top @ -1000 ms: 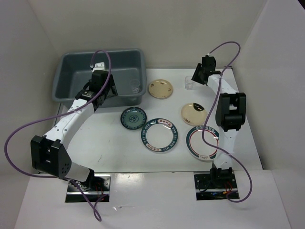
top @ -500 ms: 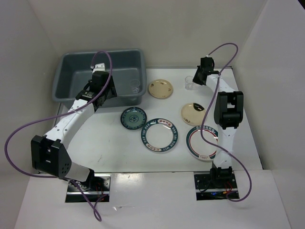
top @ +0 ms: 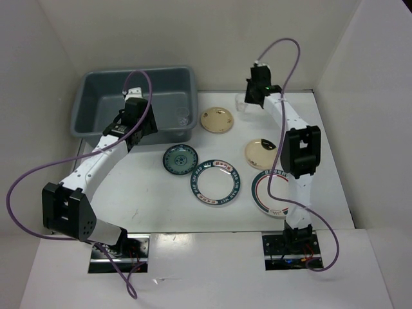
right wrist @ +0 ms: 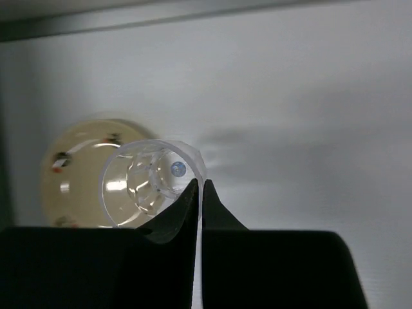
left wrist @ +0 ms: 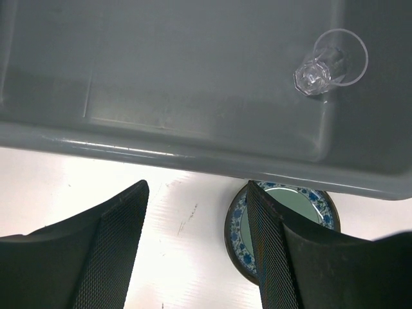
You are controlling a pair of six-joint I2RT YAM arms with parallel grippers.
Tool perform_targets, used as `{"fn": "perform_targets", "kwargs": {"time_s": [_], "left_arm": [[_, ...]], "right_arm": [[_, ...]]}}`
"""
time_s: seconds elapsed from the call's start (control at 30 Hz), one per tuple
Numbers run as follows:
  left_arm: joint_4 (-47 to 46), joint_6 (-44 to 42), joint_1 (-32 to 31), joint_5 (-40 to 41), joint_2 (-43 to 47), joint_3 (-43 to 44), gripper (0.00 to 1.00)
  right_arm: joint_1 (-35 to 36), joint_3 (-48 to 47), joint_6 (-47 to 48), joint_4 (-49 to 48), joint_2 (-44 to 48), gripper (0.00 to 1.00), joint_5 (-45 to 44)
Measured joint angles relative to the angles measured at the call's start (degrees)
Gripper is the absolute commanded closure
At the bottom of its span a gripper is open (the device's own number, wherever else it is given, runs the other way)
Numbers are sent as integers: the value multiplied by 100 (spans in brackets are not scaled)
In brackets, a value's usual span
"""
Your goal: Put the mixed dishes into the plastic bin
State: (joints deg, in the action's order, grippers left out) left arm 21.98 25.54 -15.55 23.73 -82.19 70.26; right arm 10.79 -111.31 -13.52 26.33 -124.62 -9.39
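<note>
The grey plastic bin (top: 96, 96) stands at the back left; one clear cup (top: 182, 116) stands upright in its right end, also in the left wrist view (left wrist: 328, 64). My right gripper (top: 248, 100) is shut on the rim of the second clear cup (right wrist: 151, 183), held above the table near a cream plate (top: 217, 120). My left gripper (left wrist: 196, 244) is open and empty over the bin's near wall (left wrist: 193, 154), beside the dark teal saucer (top: 179, 159). A second cream plate (top: 262, 152) and two patterned-rim plates (top: 216, 181) (top: 273, 190) lie on the table.
White walls enclose the table at the back and both sides. Purple cables loop over each arm. The right arm stretches along the right side above the plates.
My right gripper has lifted the clear cup off the table and carried it left, toward the cream plate and the bin. The left arm has hardly moved.
</note>
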Motion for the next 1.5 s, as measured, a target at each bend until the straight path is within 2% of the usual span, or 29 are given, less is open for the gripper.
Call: {"fn": "perform_targets", "kwargs": {"time_s": [0.27,0.6,1.0,1.5], "left_arm": [[-39,15,0,0,111,-243,30],[-50,-11,0,63,544,-531,29],[-48,-164,0,221,992,-896,29],[-48,-166,0,238,1071,-1019,29]], "right_arm": [[1263,-1635,457,227,313,99,273],[1449,-2643,601,463,22,99,997],[2081,-2754,835,511,-693,99,1534],[2107,-2756,984,479,-1233,99,1615]]}}
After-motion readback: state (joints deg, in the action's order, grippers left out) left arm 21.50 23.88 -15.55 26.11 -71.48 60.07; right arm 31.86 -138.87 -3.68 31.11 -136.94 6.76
